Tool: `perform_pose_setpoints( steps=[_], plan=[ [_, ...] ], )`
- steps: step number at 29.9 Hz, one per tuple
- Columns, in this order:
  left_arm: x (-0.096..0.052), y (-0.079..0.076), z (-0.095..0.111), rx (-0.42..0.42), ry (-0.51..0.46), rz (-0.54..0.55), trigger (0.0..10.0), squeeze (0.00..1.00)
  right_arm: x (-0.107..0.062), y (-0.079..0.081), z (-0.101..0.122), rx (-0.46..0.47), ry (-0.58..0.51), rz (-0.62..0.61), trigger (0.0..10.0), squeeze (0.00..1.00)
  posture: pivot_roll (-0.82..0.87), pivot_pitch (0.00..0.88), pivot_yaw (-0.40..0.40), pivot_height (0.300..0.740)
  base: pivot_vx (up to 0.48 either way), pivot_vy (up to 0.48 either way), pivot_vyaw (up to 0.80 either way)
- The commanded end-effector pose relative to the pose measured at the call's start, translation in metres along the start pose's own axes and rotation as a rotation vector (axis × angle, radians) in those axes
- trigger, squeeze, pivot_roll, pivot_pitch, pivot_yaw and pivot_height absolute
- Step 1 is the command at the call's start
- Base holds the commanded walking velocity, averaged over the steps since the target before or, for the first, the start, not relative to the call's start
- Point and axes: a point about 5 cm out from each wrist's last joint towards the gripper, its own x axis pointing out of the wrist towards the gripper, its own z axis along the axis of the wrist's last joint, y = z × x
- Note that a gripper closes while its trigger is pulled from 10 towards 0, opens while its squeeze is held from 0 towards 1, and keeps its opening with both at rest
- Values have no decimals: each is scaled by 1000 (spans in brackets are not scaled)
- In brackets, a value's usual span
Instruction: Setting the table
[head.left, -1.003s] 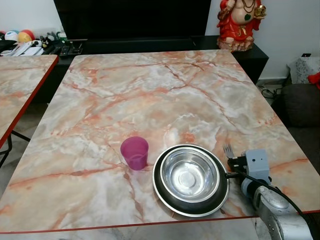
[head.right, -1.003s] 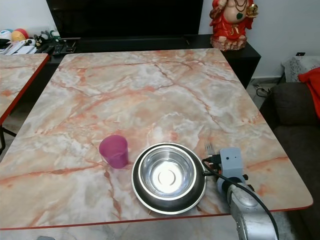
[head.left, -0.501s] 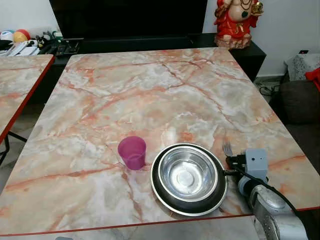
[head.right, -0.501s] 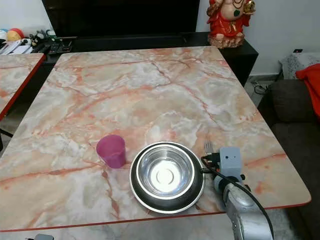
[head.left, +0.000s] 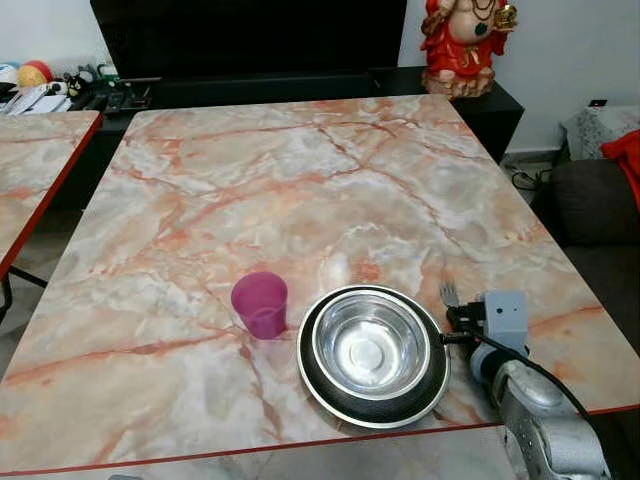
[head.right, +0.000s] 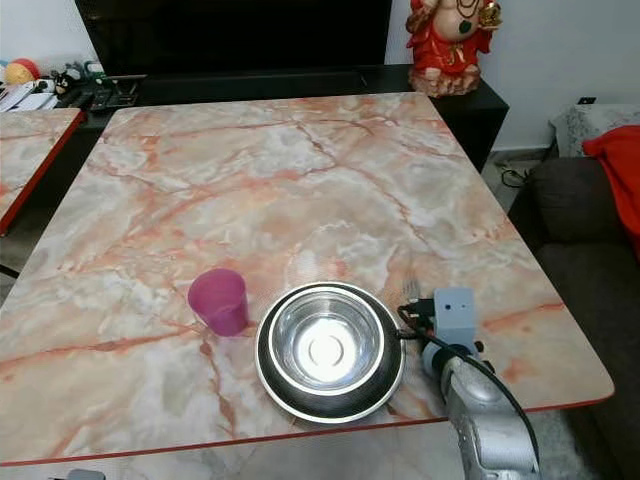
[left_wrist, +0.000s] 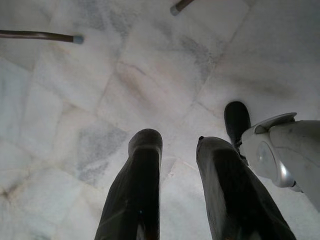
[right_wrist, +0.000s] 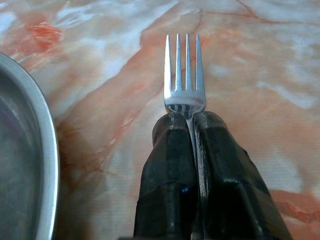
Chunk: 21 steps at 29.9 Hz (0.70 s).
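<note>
A steel bowl (head.left: 371, 347) rests on a dark round plate (head.left: 332, 392) near the front edge of the marble table (head.left: 300, 180). A pink cup (head.left: 260, 304) stands just left of the plate. My right gripper (head.left: 456, 308) is low over the table right beside the plate, shut on a silver fork (right_wrist: 183, 82) whose tines (head.left: 449, 292) point away from me. In the right wrist view the plate's rim (right_wrist: 47, 165) lies close beside the fork. My left gripper (left_wrist: 175, 150) hangs over the tiled floor with a small gap between its fingers.
A red and gold statue (head.left: 462, 45) sits on a dark cabinet beyond the table. A second marble table (head.left: 35, 175) stands to the left. A dark sofa (head.right: 585, 250) with red cloth lies to the right.
The camera has shifted a little, so the scene slid slightly left and up. The right gripper stays beside the plate with the fork.
</note>
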Motion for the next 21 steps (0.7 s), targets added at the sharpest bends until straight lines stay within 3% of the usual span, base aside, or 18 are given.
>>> perform_pose_setpoints(
  steps=[1,9,21],
  plan=[
    [-2,1,-10,-12,34,8,10000,0,1,-6,-5,6,29,-30,10000,0,-38,129,26,740,0,0,0],
    [-3,2,-12,-15,37,13,10000,0,3,2,6,9,-34,-4,10000,0,-37,130,28,740,0,0,0],
    [-3,1,-12,-11,34,12,10000,0,-9,12,22,-26,-125,-18,10000,0,-48,134,29,740,0,0,0]
  ],
)
